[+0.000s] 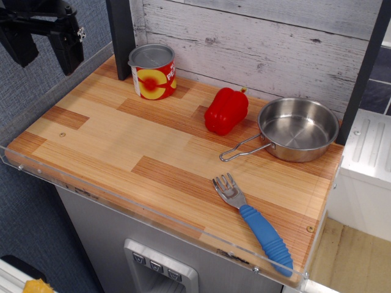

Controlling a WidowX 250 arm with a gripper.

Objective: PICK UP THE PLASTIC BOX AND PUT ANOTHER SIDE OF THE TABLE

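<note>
The plastic box [153, 72] is a short red can with a yellow circle and a flat grey lid. It stands upright at the back left of the wooden table [122, 143]. My black gripper [43, 52] hangs in the air at the top left, above and to the left of the table's left edge, well apart from the can. Its two fingers [66, 52] point down with a gap between them and nothing in them.
A red toy bell pepper [226, 110] sits mid-back. A steel pan [298, 128] stands at the back right, its handle pointing left. A fork with a blue handle [253, 223] lies at the front right. A clear acrylic rim [122, 201] edges the table. A whitewashed plank wall stands behind.
</note>
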